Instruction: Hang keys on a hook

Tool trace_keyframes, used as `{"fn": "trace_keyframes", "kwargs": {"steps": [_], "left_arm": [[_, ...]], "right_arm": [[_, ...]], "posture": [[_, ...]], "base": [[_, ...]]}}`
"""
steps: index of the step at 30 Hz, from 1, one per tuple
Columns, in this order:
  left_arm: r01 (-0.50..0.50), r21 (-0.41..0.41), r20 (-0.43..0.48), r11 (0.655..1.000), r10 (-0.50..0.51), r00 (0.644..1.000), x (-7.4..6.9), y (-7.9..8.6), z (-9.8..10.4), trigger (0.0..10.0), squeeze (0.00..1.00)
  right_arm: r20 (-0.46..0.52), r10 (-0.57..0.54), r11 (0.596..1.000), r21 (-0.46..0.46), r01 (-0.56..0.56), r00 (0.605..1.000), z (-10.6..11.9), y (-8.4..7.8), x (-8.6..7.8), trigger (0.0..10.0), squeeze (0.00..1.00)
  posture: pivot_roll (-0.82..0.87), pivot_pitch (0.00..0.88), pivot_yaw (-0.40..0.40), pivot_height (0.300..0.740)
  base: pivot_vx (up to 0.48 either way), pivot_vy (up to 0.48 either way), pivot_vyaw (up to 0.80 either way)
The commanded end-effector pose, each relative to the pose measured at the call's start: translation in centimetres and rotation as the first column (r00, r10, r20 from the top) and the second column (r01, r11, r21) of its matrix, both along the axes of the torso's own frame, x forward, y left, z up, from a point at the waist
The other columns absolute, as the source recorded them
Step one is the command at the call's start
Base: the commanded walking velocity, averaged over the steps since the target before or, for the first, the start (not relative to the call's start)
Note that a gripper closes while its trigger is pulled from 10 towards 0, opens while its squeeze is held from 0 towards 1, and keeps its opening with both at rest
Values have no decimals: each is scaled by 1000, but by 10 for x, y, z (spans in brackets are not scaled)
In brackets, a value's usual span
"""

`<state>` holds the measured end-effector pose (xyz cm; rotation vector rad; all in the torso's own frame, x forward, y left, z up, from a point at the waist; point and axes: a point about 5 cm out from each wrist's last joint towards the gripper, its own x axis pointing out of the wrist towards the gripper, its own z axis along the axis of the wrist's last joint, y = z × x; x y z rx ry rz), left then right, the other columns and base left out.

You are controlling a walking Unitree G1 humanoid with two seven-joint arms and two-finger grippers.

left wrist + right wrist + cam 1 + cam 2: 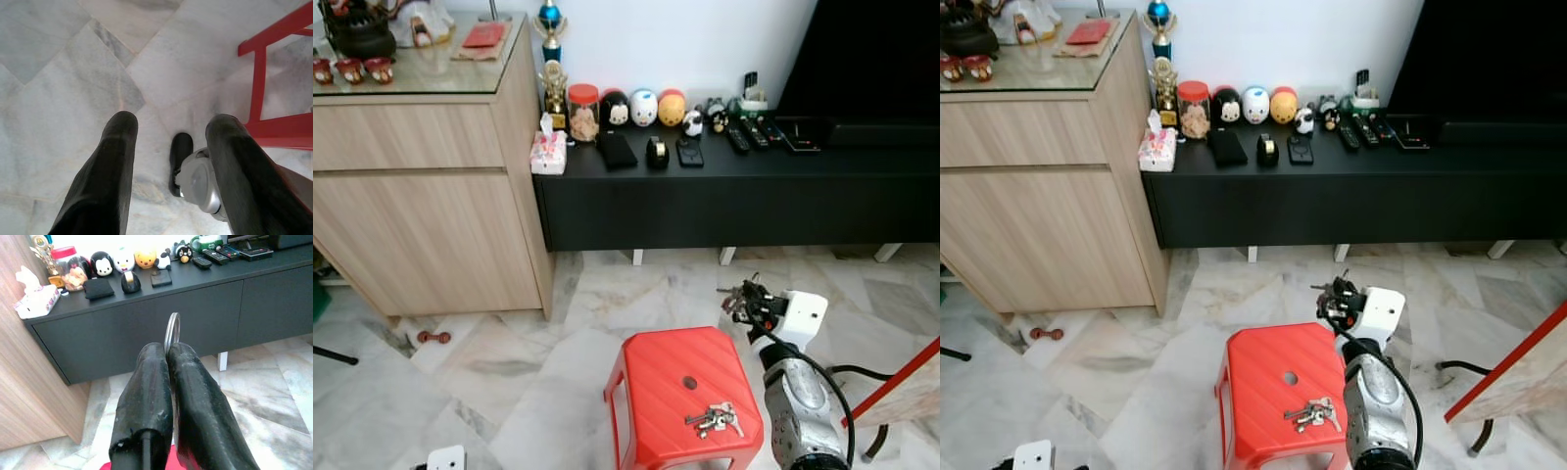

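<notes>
Pinching key ring (171, 333), right end effector (167, 351)

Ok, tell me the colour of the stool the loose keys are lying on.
Red. The stool shows best in the left eye view, with a bunch of keys on its seat.

Marble floor (509, 372); wooden cabinet (421, 196) beside low black console (734, 196); white wall (685, 39).

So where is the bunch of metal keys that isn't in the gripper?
The loose bunch of metal keys lies on the red plastic stool, near its front right corner, beside the right arm.
</notes>
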<state>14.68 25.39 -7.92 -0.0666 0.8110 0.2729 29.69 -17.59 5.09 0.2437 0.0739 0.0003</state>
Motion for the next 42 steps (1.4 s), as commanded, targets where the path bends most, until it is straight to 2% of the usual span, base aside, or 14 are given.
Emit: {"fn": "trace_keyframes", "kwargs": {"steps": [1,13,21,30,42], "left_arm": [[-24,-18,-24,1000,23,999,-4,-3,-3,10000,0],[-39,-35,-53,999,37,998,-11,-5,-7,10000,0],[-42,-33,-63,999,39,997,-20,4,-7,10000,0],[-43,-30,-65,999,41,997,-24,10,-6,10000,0],[-36,-49,-65,998,32,997,-21,-3,-9,10000,0]], "right_arm": [[1,-28,1000,-1,28,1000,4,-5,4,10000,0],[-10,-52,999,0,52,999,3,-7,4,10000,0],[-24,-62,998,18,63,998,1,-3,2,10000,0],[-34,-70,997,25,71,997,-1,-3,1,10000,0],[-42,-62,998,29,63,997,-1,0,2,10000,0]], "posture": [[175,0,-98,740],[172,0,-94,740],[166,0,-84,740],[167,0,-82,740],[173,0,-92,740]], "base": [[0,0,0],[0,0,0],[0,0,0],[-54,0,0],[-275,0,0]]}}
